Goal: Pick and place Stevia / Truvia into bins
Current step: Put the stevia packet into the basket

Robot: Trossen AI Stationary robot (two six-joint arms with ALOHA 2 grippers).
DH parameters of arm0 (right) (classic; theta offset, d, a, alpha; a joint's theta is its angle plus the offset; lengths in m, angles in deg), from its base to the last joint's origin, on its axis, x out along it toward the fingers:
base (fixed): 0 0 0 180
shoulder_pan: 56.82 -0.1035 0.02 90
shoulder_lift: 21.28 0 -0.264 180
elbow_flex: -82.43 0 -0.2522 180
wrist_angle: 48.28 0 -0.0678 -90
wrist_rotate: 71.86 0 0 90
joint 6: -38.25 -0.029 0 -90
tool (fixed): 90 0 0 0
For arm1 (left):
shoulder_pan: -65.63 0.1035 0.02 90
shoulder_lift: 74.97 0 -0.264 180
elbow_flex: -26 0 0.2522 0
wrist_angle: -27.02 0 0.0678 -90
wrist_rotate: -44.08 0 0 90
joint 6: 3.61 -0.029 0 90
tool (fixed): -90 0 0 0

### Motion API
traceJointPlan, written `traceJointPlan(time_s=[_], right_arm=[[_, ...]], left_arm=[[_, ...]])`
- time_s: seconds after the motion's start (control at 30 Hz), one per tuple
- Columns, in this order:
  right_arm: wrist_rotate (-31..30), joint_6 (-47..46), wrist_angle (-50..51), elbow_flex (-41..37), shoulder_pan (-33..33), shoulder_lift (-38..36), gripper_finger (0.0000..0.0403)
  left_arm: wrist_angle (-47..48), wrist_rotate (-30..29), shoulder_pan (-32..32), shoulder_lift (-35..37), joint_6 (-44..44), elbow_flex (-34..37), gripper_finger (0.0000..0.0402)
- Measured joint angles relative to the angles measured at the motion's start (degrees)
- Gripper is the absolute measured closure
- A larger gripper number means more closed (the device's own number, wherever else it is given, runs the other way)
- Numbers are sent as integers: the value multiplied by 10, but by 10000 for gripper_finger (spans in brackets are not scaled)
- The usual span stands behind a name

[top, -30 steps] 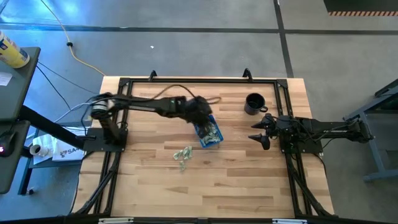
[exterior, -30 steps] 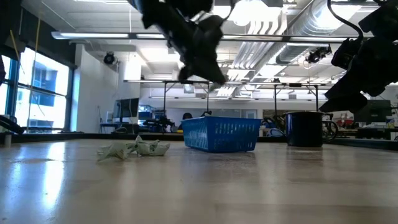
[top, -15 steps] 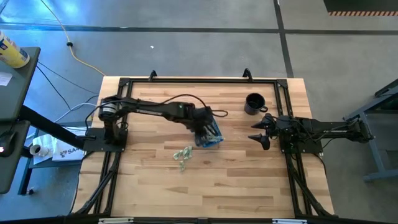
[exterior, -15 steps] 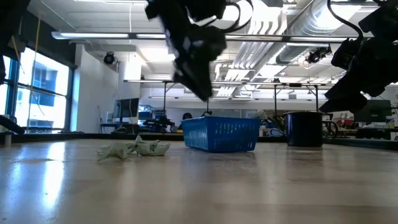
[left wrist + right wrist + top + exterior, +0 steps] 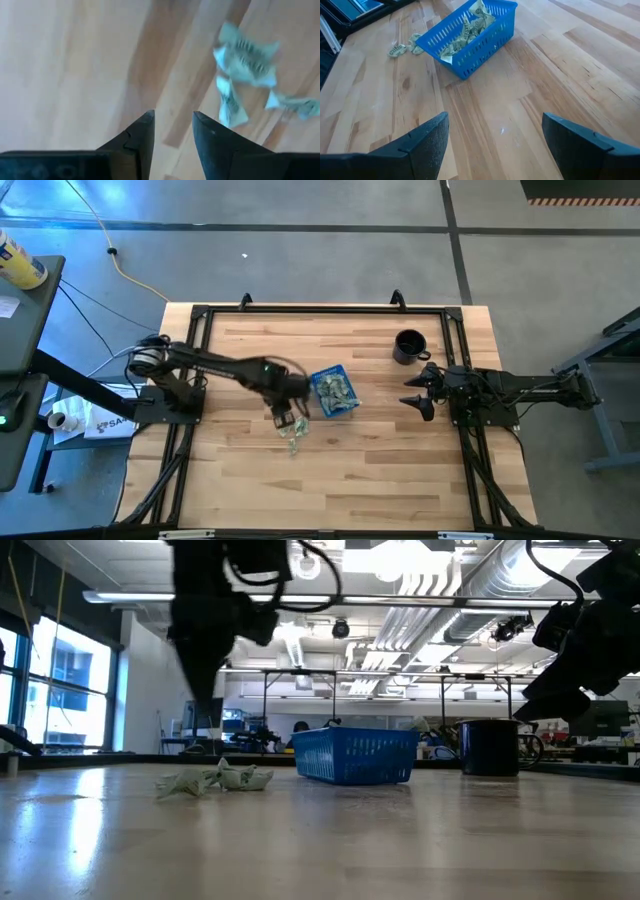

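Several pale green and white Stevia packets [image 5: 295, 430] lie in a loose heap on the wooden table, left of and nearer than the blue bin [image 5: 335, 392]. The bin stands on the table with more packets [image 5: 465, 27] inside. My left gripper [image 5: 287, 416] hangs just above the heap's far left side, pointing straight down. In the left wrist view it [image 5: 172, 127] is open with nothing between its fingers, and the packets [image 5: 245, 62] lie off to one side. My right gripper [image 5: 502, 135] waits open at the table's right edge.
A black mug [image 5: 407, 346] stands at the far right of the table, beyond the right gripper. Black frame rails [image 5: 320, 310] run along the table's edges. Bare wood lies toward the near edge [image 5: 330, 490].
My left gripper has gone from over the blue bin toward the table's left and near edges and now stands over the loose packets, a little lower. It has tipped from a slant into pointing straight down. The packets and bin have stayed put.
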State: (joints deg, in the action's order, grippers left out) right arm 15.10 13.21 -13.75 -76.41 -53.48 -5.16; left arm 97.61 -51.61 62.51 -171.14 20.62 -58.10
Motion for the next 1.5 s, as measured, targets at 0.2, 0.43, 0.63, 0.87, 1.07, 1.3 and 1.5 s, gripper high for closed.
traceJointPlan(time_s=[0.2, 0.43, 0.63, 0.87, 1.07, 1.3, 1.5], right_arm=[[0, 0, 0, 0, 0, 0, 96], [0, 0, 0, 0, 0, 0, 96], [0, 0, 0, 0, 0, 0, 96], [0, 0, 0, 0, 0, 0, 96], [0, 0, 0, 0, 0, 0, 96], [0, 0, 0, 0, 0, 0, 96], [0, 0, 0, 0, 0, 0, 96]], left_arm=[[-30, -6, -42, 3, 61, 68, 223], [-151, 78, -71, 3, 38, 114, 198], [-207, 96, -62, 3, 47, 145, 201], [-281, 122, -44, 3, 48, 173, 201], [-321, 95, -44, -9, 51, 188, 209], [-313, 53, -45, -36, 38, 186, 260], [-312, 7, -21, -27, -4, 186, 361]])
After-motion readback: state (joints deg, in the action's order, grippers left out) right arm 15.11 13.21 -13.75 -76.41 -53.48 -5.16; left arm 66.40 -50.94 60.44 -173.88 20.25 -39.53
